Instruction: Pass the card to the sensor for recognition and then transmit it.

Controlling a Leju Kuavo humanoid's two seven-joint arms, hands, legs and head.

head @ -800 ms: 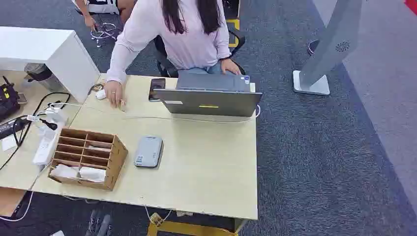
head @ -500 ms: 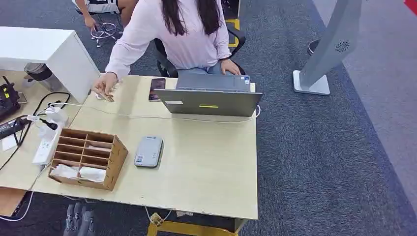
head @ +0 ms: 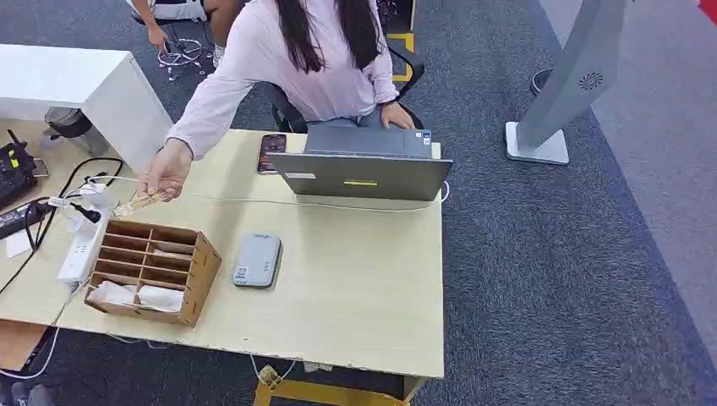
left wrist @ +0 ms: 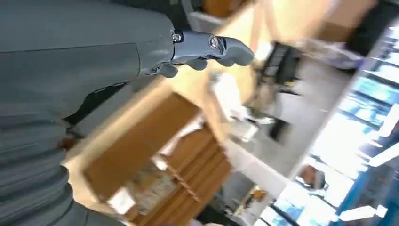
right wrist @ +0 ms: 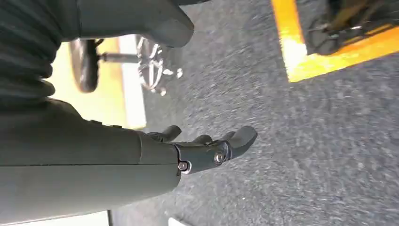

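Your left hand [left wrist: 207, 49] hangs empty, fingers loosely apart, below the tabletop's near left corner. The right hand [right wrist: 207, 148] too. The person's hand [head: 165, 169] holds the pale flat card [head: 144, 201] above the wooden slotted organizer [head: 152, 271], nearer your left.

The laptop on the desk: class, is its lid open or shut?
Open. In the head view the laptop has its lid raised, back toward the camera, with the seated person's hand at the base behind it.

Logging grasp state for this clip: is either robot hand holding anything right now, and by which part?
Neither. The left hand and the right hand both hold nothing, fingers apart. Only the person's hand holds something, a thin card-like item, by one end above the table.
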